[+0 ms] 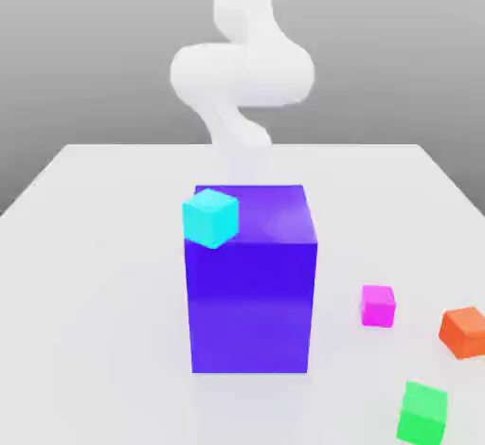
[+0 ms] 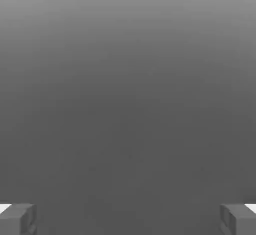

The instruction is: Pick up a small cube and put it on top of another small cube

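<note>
The pale desk (image 1: 104,263) was cropped at six o'clock; the orange cube (image 1: 464,332) was cut off toward four o'clock. The fingers (image 2: 19,219) stood wide open, empty.

Orange cube (image 1: 464,332) clipped at exterior view's right, arm (image 1: 243,64) cropped above

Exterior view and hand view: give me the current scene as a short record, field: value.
tool: open, nothing between its fingers
big block: purple-blue, standing on the table
cyan cube: at the block's upper front edge, on the exterior view's left; whether it rests there, cannot tell
magenta cube: on the table, to the block's right in the exterior view
orange cube: right of magenta, cut by the picture edge
green cube: nearer the camera than magenta
stack: magenta not on another cube
</note>
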Robot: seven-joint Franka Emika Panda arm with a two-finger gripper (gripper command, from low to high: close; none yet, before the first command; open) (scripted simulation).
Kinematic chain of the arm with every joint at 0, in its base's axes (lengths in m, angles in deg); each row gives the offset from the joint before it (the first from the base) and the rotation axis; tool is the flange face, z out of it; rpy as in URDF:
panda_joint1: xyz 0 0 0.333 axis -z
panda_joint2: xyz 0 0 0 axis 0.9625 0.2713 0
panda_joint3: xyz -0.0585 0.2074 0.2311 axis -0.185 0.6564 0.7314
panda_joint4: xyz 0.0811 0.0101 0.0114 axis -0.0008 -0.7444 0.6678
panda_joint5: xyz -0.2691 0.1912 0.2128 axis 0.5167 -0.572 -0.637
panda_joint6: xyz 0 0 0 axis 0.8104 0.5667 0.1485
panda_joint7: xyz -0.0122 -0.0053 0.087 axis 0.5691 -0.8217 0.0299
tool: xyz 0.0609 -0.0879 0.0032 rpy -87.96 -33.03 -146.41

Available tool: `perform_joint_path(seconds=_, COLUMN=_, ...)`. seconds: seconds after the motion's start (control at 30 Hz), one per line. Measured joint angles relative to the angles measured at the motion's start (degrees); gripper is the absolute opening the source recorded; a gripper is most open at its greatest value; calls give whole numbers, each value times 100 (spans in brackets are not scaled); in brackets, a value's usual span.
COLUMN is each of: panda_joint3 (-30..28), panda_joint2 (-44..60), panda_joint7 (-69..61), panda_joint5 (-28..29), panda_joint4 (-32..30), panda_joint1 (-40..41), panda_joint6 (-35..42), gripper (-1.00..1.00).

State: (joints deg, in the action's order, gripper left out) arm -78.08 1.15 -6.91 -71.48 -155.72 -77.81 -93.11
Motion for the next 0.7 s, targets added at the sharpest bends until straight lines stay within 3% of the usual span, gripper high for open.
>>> perform_joint_path(seconds=0.53, panda_joint3=503, panda_joint2=3297, panda_joint7=-3416, panda_joint5=-197, panda_joint4=-2631, panda_joint1=-2548, panda_joint6=-2511, gripper=0)
perform_joint_path(seconds=0.6, panda_joint3=696, panda_joint2=3839, panda_joint7=-3807, panda_joint5=-86, panda_joint4=-2986, panda_joint1=-2810, panda_joint6=-2908, gripper=0)
perform_joint_path(seconds=0.7, panda_joint3=648, panda_joint2=4518, panda_joint7=-3749, panda_joint5=273, panda_joint4=-3047, panda_joint1=-2927, panda_joint6=-3439, gripper=0)
